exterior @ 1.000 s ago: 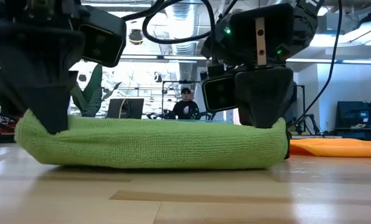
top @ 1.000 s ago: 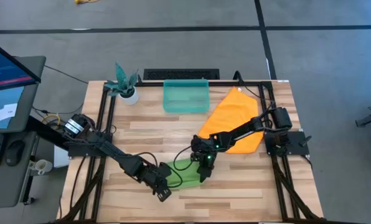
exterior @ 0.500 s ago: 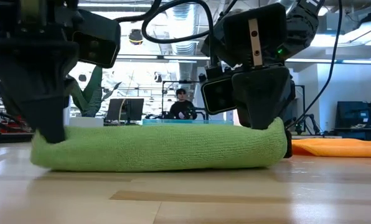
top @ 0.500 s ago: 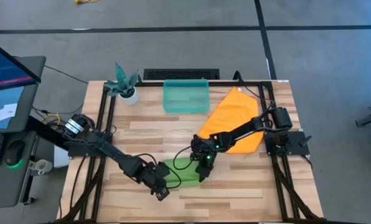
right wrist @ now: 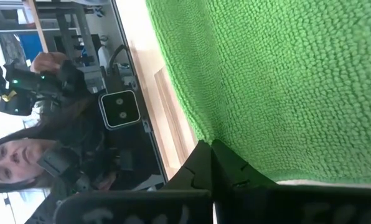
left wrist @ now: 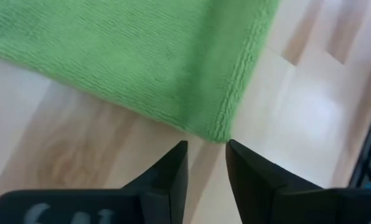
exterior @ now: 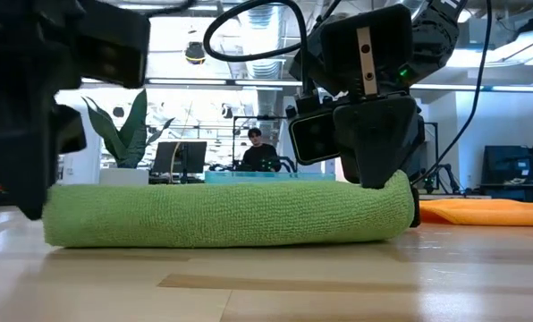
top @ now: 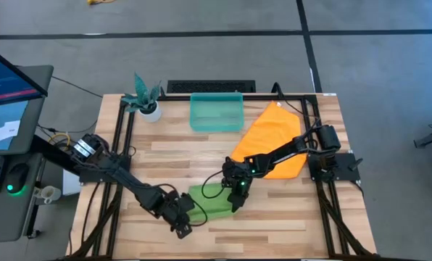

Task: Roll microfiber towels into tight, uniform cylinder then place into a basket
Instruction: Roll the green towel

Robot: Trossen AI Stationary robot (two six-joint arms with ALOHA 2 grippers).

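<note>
Lying as a folded rectangle near the table's front edge, the lime green towel (top: 214,200) stretches flat along the wooden table (top: 165,156), seen side-on in the low view (exterior: 222,210) with its nap clearly visible.

Right gripper (top: 235,197) sits on the towel's right end, fingers pressed together and pinching the cloth there; the right wrist view shows the two dark fingers (right wrist: 204,165) closed tight at the edge of the green pile. Low view shows the same gripper (exterior: 378,174) bearing down on the top of the towel's end.

Left gripper (top: 181,221) is off the towel's left end, just beside it. Left wrist view shows its fingers (left wrist: 173,171) slightly apart with bare wood in the gap, the towel's hemmed corner (left wrist: 220,127) just beyond the tips; contact there looks unlikely, though the angle is poor. Nothing is held there.

Orange towel (top: 272,141) lies spread flat at the right side of the table, partly under the right arm. Basket (top: 216,112) stands at the back edge, centre, well apart from the green towel. White pot with a teal plant (top: 146,101) sits at the back left corner.

A person (exterior: 256,150) is visible in the room beyond the table.
</note>
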